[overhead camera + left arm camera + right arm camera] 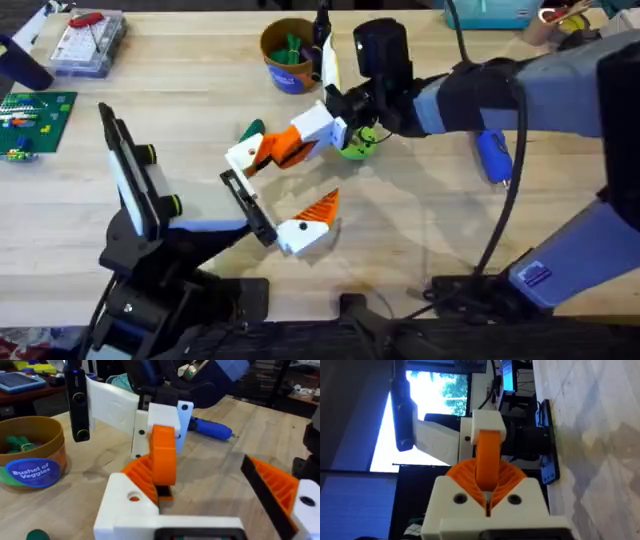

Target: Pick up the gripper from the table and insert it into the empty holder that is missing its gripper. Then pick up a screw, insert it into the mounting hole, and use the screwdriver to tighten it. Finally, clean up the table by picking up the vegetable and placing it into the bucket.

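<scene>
at the far left of the tabletop [420,230] lie a green board [35,118] and a clear box [88,42] with a red tool on top. the left arm [150,250] reaches from the lower left toward the middle and carries the holder [248,205], a black bar lying across its end. the left gripper [285,195] has its fingers spread: the one mounted finger [305,228] sits at the near end of the bar and holds nothing, and the far end of the bar is bare.

just beside this bare end is the gripper [243,155], lifted off the tabletop, with its white base toward the bar. it is not possible to tell if the base is already seated on the bar or only close to it. the right gripper [283,150] has its fingers pinching the orange tip of this piece; in the right wrist view the ribbed pads [465,472] close on the wedge from both sides.

the vegetable [252,130] lies on the tabletop just behind the held piece. farther back stands the bucket [288,55], upright, with green things inside and a blue label [32,471] on its side. a lime-green disc [358,148] lies under the right wrist. to the right, the screwdriver [493,155] lies flat beside the right arm [530,85], touched by neither arm.
</scene>
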Robot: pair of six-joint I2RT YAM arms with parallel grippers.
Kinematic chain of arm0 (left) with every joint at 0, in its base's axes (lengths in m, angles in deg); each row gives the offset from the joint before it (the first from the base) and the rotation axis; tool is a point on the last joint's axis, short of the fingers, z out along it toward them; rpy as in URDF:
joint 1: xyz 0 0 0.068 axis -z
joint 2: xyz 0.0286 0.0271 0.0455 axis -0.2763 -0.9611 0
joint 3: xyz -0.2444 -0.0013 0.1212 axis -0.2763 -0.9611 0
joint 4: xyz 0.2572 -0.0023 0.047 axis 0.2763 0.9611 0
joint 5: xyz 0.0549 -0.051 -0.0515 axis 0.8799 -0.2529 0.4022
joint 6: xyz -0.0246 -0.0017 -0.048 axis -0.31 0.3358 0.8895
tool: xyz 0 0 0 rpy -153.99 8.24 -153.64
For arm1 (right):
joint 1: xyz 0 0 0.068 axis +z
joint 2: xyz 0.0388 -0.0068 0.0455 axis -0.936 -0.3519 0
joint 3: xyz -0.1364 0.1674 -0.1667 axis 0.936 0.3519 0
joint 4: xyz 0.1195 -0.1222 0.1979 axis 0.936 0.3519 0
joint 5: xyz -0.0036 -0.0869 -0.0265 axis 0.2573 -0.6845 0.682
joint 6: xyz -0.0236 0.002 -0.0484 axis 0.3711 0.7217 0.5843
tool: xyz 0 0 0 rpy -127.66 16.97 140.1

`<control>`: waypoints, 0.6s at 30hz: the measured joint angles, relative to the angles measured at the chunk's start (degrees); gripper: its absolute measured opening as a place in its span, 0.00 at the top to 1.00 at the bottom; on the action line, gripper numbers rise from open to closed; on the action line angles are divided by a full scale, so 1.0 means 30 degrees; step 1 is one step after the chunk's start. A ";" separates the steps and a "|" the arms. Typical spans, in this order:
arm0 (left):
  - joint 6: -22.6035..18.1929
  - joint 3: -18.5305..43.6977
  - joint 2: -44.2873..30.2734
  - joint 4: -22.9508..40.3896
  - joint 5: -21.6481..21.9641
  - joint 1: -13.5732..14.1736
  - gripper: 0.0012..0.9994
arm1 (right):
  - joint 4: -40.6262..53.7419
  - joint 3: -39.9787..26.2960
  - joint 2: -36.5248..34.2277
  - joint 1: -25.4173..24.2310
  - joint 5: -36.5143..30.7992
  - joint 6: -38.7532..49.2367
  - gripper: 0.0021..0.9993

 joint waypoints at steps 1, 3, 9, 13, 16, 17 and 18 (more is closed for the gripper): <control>-0.0019 0.0000 -0.0006 -0.0006 0.0033 -0.0006 0.01 | 0.0006 -0.0032 0.0000 0.0000 0.0000 -0.0006 0.99; -0.0064 0.0007 -0.0006 -0.0006 0.0069 -0.0020 0.01 | 0.0013 -0.0060 -0.0002 0.0002 0.0000 -0.0019 0.99; -0.0070 0.0007 -0.0006 0.0002 0.0080 -0.0020 0.01 | 0.0115 -0.0065 -0.0007 0.0015 0.0000 -0.0064 0.99; -0.0070 0.0015 -0.0006 0.0002 0.0080 -0.0019 0.01 | 0.0121 -0.0065 -0.0007 0.0015 0.0000 -0.0063 0.99; -0.0070 0.0015 -0.0006 0.0002 0.0080 -0.0014 0.01 | 0.0122 -0.0073 -0.0007 0.0015 0.0000 -0.0064 0.99; -0.0070 0.0015 -0.0006 0.0002 0.0080 -0.0020 0.01 | 0.0122 -0.0073 -0.0007 0.0015 0.0000 -0.0064 1.00; -0.0070 0.0015 -0.0006 0.0002 0.0080 -0.0020 0.01 | 0.0122 -0.0073 -0.0007 0.0015 0.0000 -0.0064 1.00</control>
